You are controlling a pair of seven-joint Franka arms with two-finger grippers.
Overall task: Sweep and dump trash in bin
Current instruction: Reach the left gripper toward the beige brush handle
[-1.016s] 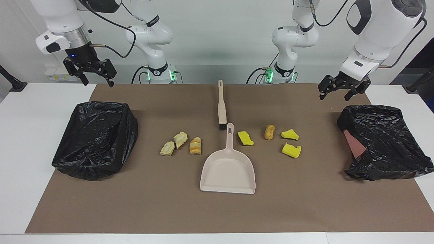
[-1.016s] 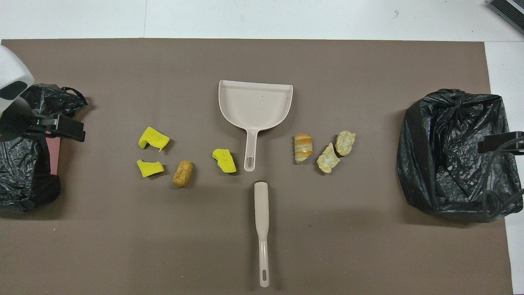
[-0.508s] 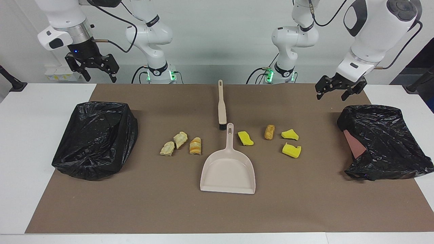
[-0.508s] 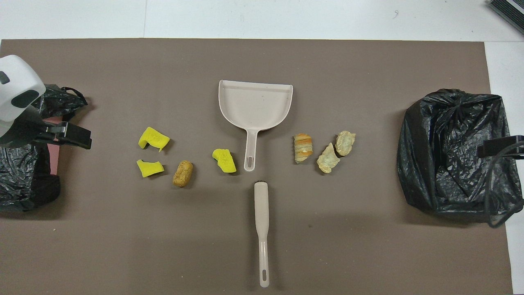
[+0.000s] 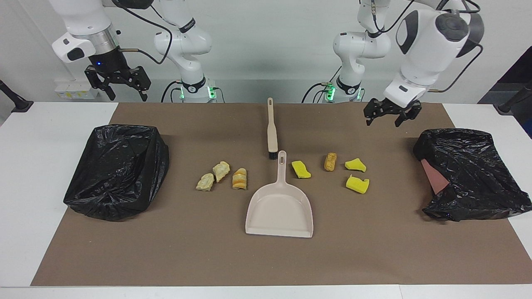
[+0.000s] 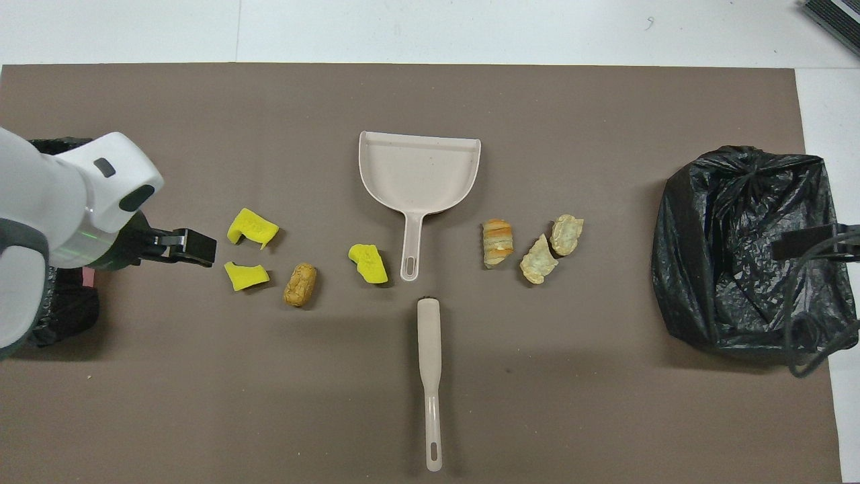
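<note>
The trash lies in a row across the brown mat (image 5: 374, 257). Three yellow chunks (image 5: 301, 169) (image 5: 355, 165) (image 5: 357, 184) and a brown roll (image 5: 330, 162) are toward the left arm's end. Three pale bread-like pieces (image 5: 205, 182) (image 5: 221, 170) (image 5: 240, 178) are toward the right arm's end. Between the two groups lies a beige dustpan (image 5: 280, 207), with a beige brush (image 5: 271, 128) nearer the robots. My left gripper (image 5: 383, 123) hangs open and empty over the mat, between the yellow chunks (image 6: 252, 226) and a black-bagged bin (image 5: 469, 174). High by the other black-bagged bin (image 5: 118, 170), my right gripper (image 5: 128, 99) is open and empty.
The two bins stand at either end of the mat, each lined with a black bag. The bin (image 6: 60, 316) at the left arm's end shows a pink patch. White table (image 5: 25, 166) borders the mat.
My left gripper has swung away from its bin toward the middle of the table, now over the mat near the yellow chunks. My right gripper has shifted slightly toward the middle. Nothing on the mat moved.
</note>
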